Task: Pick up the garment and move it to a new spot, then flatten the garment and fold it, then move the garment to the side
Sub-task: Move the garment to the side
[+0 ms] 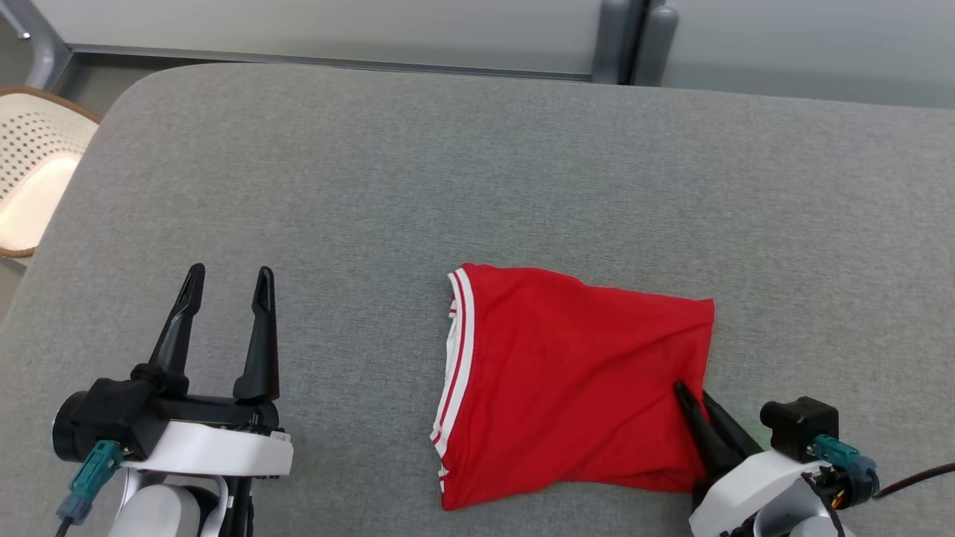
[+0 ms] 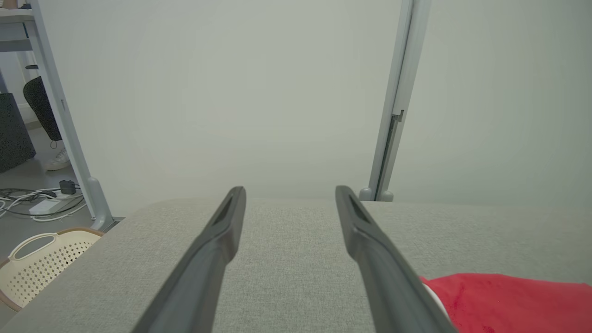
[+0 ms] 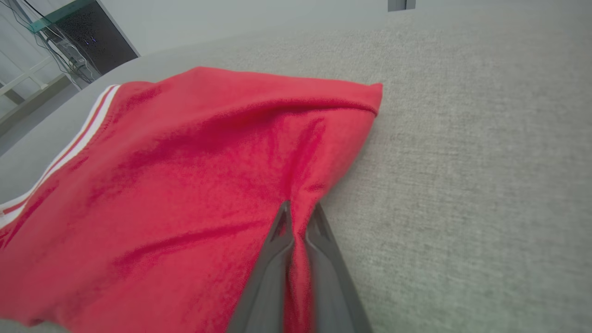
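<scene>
garment [image 1: 574, 373]: red knit cloth, soft and matt; close up I see a fine nap, and the white striped trim looks a little smoother.
table [image 1: 448, 171]: grey woven cloth cover, matt, with a coarse weave.
left fingers [image 1: 261, 335]: dark plastic, matt and smooth.
right fingers [image 3: 270, 277]: the same dark matt plastic, as far as I can see.
wrist shells [image 1: 209, 451]: white plastic, smooth, with a slight sheen.
basket [image 1: 37, 149]: cream perforated plastic, smooth; I can't tell the brown rim's material.
post [image 2: 388, 138]: grey and smooth; it looks to me like painted metal.
</scene>
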### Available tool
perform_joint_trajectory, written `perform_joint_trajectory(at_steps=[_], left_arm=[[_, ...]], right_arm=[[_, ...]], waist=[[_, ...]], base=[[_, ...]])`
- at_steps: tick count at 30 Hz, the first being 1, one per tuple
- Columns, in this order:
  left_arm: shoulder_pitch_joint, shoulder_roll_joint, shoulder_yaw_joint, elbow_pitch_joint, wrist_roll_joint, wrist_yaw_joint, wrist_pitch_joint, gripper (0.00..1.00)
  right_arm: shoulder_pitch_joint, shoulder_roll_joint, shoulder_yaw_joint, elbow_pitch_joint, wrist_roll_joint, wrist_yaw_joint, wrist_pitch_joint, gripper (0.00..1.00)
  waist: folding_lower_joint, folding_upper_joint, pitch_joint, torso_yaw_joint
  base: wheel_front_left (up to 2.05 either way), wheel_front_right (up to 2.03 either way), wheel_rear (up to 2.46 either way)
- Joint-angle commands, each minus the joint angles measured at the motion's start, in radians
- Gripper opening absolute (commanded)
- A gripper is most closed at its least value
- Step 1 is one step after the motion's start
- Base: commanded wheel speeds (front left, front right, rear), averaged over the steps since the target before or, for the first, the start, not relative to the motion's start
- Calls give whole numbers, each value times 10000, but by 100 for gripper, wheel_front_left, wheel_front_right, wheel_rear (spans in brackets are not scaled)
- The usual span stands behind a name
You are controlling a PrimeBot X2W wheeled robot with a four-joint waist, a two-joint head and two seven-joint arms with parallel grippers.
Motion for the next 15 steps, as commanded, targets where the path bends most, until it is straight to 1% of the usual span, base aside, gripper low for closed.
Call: perform_joint_trajectory(at_steps=[1,4,7,11,15], left_arm=[[-177,6,132,39,152,-49,-5,100],[-186,-37,277,93,310,-171,-6,100],[-143,-41,378,182,452,-294,-7,100],[-172,7,465,242,645,-435,-7,100],[-340,150,541,216,796,-555,-6,100]], right_arm=[[-164,-189,-3,-66,-59,-16,-122,0],[-233,-492,12,-167,-116,-18,-172,0],[-205,-818,-88,-257,-137,-19,-187,0],[-215,-1215,-236,-439,-194,-16,-179,0],[-602,-1539,-176,-614,-267,-18,-281,0]], waist=[[0,0,35,-335],[0,0,52,-857],[0,0,58,-1549],[0,0,156,-2656],[0,0,405,-3806]], base=[[0,0,0],[0,0,0],[0,0,0],[0,0,0],[0,0,0]])
